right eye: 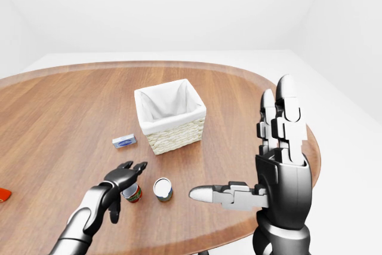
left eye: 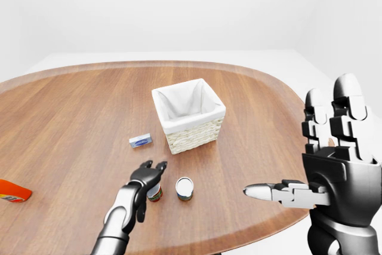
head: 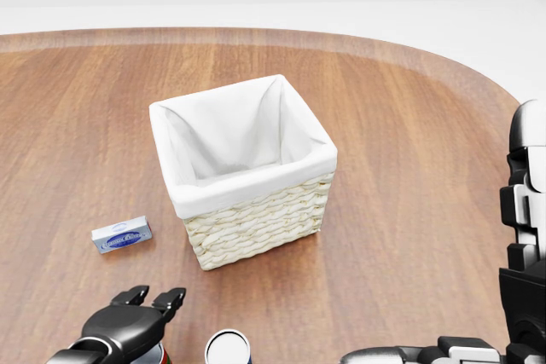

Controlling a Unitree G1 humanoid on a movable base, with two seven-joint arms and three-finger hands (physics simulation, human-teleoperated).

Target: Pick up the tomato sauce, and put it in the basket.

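Note:
A small can with a red label (left eye: 154, 194), which I take for the tomato sauce, stands on the round wooden table (left eye: 71, 106), mostly covered by my left hand (left eye: 154, 164). The hand rests over its top with fingers spread, pointing toward the basket; I see no fingers closed round the can. The wicker basket (head: 256, 223) with a white cloth lining stands above the can at the table's middle and holds nothing I can see. My right hand (left eye: 301, 147) is raised at the right, open and empty, fingers up and thumb pointing left.
A second can with a white top (left eye: 184, 188) stands just right of the red one. A small blue box (left eye: 140, 141) lies left of the basket. An orange-red object (left eye: 12, 191) lies at the far left edge.

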